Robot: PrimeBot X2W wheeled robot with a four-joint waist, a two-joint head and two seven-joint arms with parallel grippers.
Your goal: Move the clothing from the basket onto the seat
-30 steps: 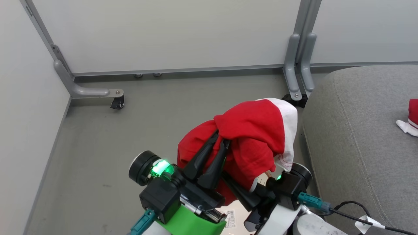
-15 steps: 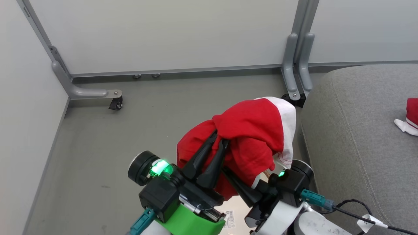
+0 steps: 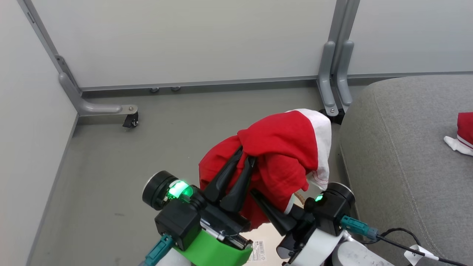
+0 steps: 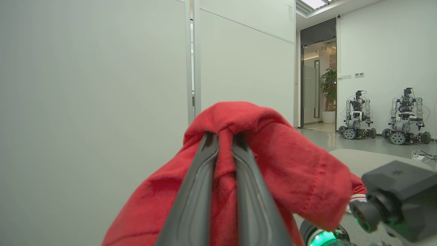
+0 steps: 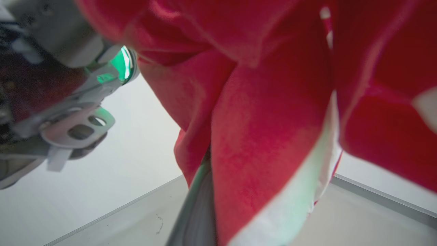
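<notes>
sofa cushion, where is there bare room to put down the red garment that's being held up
The sofa cushion is bare from its rounded left edge across to the second red garment lying at its right, so its left and middle are free. Crowded: the near corner, where a black cable crosses it in the head view.

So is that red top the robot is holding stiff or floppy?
Probably floppy: the red top sags in folds around the left tool, which pinches just a small bunch. Likely light too, since that small pinch seems to carry much of it. Loose ends may drag or snag when moved.
</notes>
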